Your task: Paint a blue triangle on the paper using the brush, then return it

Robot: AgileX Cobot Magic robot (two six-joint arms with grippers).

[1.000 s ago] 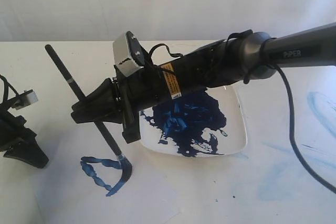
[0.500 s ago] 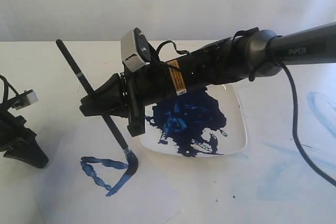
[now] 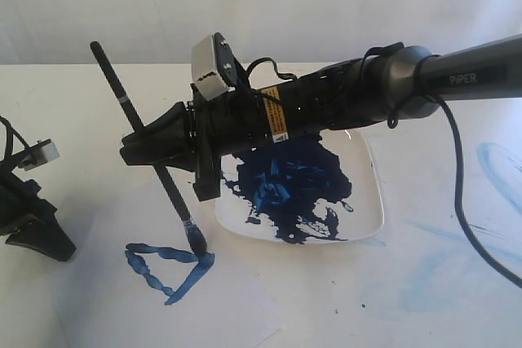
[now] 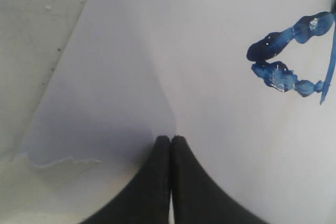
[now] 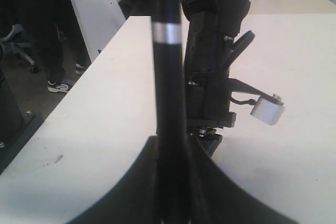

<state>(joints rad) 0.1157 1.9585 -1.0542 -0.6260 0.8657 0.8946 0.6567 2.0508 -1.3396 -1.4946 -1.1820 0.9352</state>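
Exterior view: the right jaws clamp the brush at mid-handle; its bristles, below them, touch a corner of the blue triangle on the paper. Left wrist view: the left jaws are pressed together, empty, over the paper, with the triangle ahead and off to one side. Right wrist view: the handle stands gripped between the right jaws, the bench beyond.
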